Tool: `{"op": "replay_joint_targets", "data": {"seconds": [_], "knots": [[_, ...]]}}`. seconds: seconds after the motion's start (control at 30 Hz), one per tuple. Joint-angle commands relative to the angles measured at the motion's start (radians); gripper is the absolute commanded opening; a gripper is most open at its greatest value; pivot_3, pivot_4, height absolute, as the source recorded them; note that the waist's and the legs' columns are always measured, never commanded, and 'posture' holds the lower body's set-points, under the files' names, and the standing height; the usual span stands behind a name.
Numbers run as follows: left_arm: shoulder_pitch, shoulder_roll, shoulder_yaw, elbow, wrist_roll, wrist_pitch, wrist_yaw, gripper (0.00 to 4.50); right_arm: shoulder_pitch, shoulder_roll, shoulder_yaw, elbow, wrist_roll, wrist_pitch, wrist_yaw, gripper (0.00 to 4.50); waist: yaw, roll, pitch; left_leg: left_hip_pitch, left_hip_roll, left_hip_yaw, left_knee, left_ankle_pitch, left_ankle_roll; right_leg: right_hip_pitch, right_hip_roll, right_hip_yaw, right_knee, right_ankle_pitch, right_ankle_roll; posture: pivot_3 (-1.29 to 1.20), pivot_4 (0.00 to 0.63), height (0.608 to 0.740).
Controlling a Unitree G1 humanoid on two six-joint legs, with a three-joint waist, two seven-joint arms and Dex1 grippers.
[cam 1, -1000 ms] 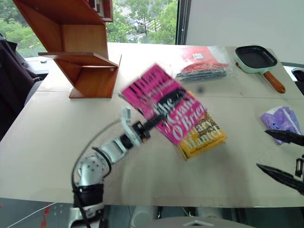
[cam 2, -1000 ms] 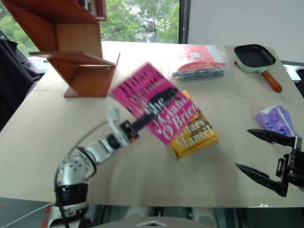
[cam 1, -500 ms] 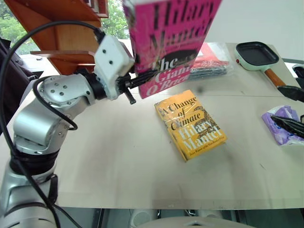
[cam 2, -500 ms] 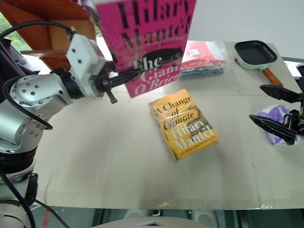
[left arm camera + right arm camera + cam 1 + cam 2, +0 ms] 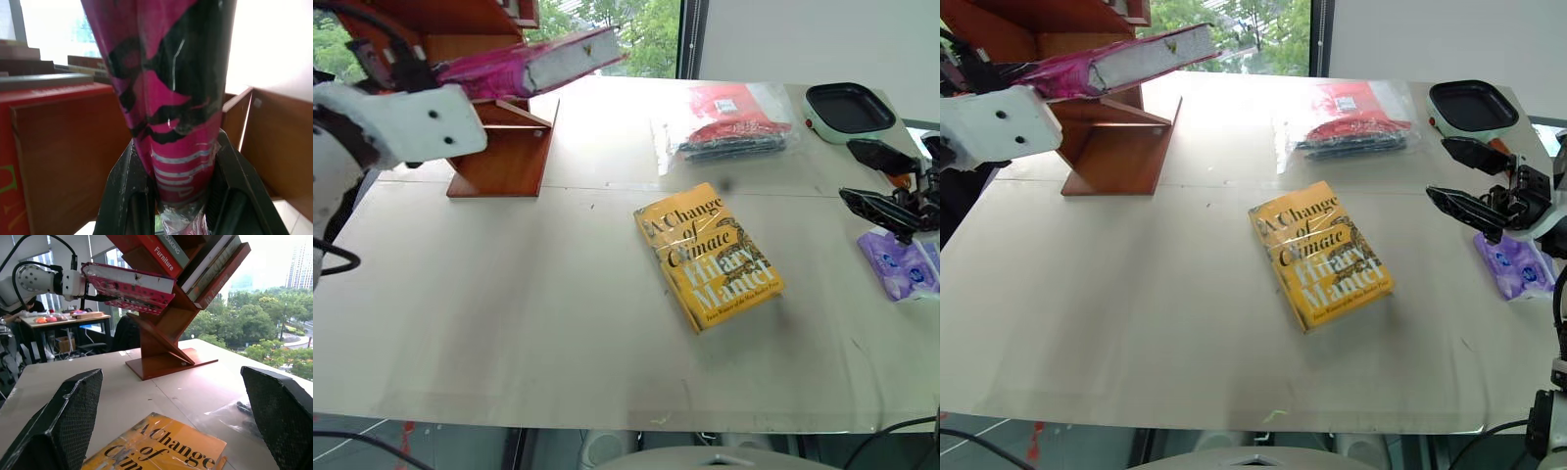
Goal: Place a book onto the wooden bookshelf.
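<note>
Pink and glossy, the book (image 5: 1126, 61) is clamped by its spine side between the two black fingers (image 5: 122, 196) of the left end effector (image 5: 178, 215), its shiny wrap crinkled where they pinch it. It is held roughly level, page edges showing pale and grainy, up in the air right beside the slanted boards of the wooden bookshelf (image 5: 499, 147); whether it touches the wood cannot be told. The bookshelf is reddish-brown, a zigzag of smooth flat planks, standing at the far left corner of the pale desk (image 5: 509, 323), with other books (image 5: 168, 252) leaning in its upper slots.

The right end effector (image 5: 1464, 179) hangs spread wide and grasps nothing, its tapering black fingers, textured with a fine mesh pattern, above the right side of the desk. Just beside it lies a purple crinkly packet (image 5: 901, 266). Near the desk's middle lies a yellow paperback (image 5: 710, 255) lettered "A Change of Climate", flat, in shiny wrap. Beyond it sits a clear plastic bag (image 5: 729, 122) with red and dark contents, and at the far right a small mint-rimmed pan (image 5: 1474, 106) with a dark square bed.
</note>
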Motion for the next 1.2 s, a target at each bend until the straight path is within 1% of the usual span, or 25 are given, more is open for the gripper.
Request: {"op": "replay_joint_targets", "data": {"seconds": [0.03,0.17,0.33,0.5,0.57,0.63,0.73,0.87,0.97,1.1,1.17,1.2], "knots": [[0.027,0.007,0.14,0.03,0.075,-0.031,-0.01,0.64,-0.037,0.01,0.003,0.0,0.008,0.004,0.018,4.5,-0.008,0.0,0.0,0.0,0.0,0.0,0.0,0.0,0.0,0.0,0.0,0.0,0.0,0.0,0.0,0.0,0.15,0.74],[0.058,-0.002,0.172,0.084,0.081,-0.052,-0.04,0.64,-0.05,0.021,0.018,0.007,0.002,0.011,0.031,4.5,-0.017,0.0,0.0,0.0,0.0,0.0,0.0,0.0,0.0,0.0,0.0,0.0,0.001,0.0,0.0,0.0,0.15,0.74],[0.006,0.036,0.096,0.19,0.106,-0.107,-0.015,0.64,-0.051,0.033,0.026,0.006,-0.018,0.002,0.036,4.5,-0.017,0.0,0.0,0.0,0.0,0.0,0.0,0.0,0.0,-0.001,-0.003,0.0,0.002,0.0,0.0,0.0,0.15,0.74],[-0.112,0.07,-0.036,0.31,0.129,-0.166,-0.008,0.64,-0.047,0.041,0.02,-0.008,-0.022,0.004,0.031,4.5,-0.017,0.0,0.0,0.0,0.0,0.0,0.0,0.0,0.0,-0.002,-0.003,0.001,0.004,0.0,0.0,0.0,0.15,0.74],[-0.171,0.068,-0.097,0.364,0.112,-0.162,-0.056,0.64,-0.042,0.047,0.018,-0.02,-0.024,0.002,0.019,4.5,-0.017,0.0,0.0,0.0,0.0,0.001,0.0,0.0,0.0,-0.002,-0.002,0.001,0.009,0.0,0.0,0.0,0.15,0.74],[-0.24,0.082,-0.166,0.424,0.129,-0.177,-0.095,0.64,-0.04,0.049,0.014,-0.04,-0.015,0.012,0.004,4.5,-0.018,0.0,0.0,0.0,0.0,0.002,0.0,0.0,0.0,-0.003,0.0,0.001,0.01,0.0,0.0,0.0,0.15,0.74],[-0.329,0.083,-0.235,0.488,0.149,-0.204,-0.13,0.64,-0.039,0.05,0.008,-0.057,-0.005,0.025,-0.01,4.5,-0.019,-0.001,-0.001,-0.001,-0.001,0.005,0.001,0.0,0.0,-0.006,0.001,0.002,0.013,0.0,0.0,0.0,0.15,0.74],[-0.477,0.056,-0.34,0.582,0.203,-0.258,-0.176,0.64,-0.026,0.047,0.006,-0.063,-0.021,0.013,-0.018,4.5,-0.018,-0.002,-0.001,-0.001,-0.001,0.007,0.002,0.0,0.0,-0.007,0.002,0.003,0.015,0.0,0.0,0.0,0.15,0.74],[-0.543,0.035,-0.382,0.608,0.246,-0.283,-0.179,0.64,-0.002,0.055,-0.003,-0.087,-0.02,0.004,-0.034,4.5,-0.017,-0.003,-0.001,-0.001,-0.001,0.007,0.002,0.0,0.001,-0.008,0.002,0.003,0.015,0.0,0.0,0.0,0.15,0.74],[-0.62,0.026,-0.404,0.667,0.299,-0.294,-0.16,0.64,0.032,0.062,-0.015,-0.125,-0.01,0.004,-0.056,4.5,-0.018,-0.004,-0.001,-0.002,0.0,0.007,0.004,0.0,0.001,-0.008,0.002,0.003,0.015,0.0,0.0,0.0,0.15,0.74],[-0.643,0.027,-0.408,0.7,0.317,-0.285,-0.151,1.63,0.047,0.061,-0.02,-0.137,-0.008,0.004,-0.062,4.5,-0.02,-0.004,-0.001,-0.002,0.0,0.007,0.004,0.0,0.001,-0.008,0.002,0.003,0.015,0.0,0.0,0.0,0.15,0.74],[-0.65,0.027,-0.409,0.712,0.323,-0.284,-0.144,1.85,0.051,0.06,-0.022,-0.141,-0.007,0.004,-0.064,4.5,-0.021,-0.004,-0.001,-0.002,0.0,0.007,0.004,0.0,0.0,-0.008,0.002,0.003,0.015,0.0,0.0,0.0,0.15,0.74]]}}
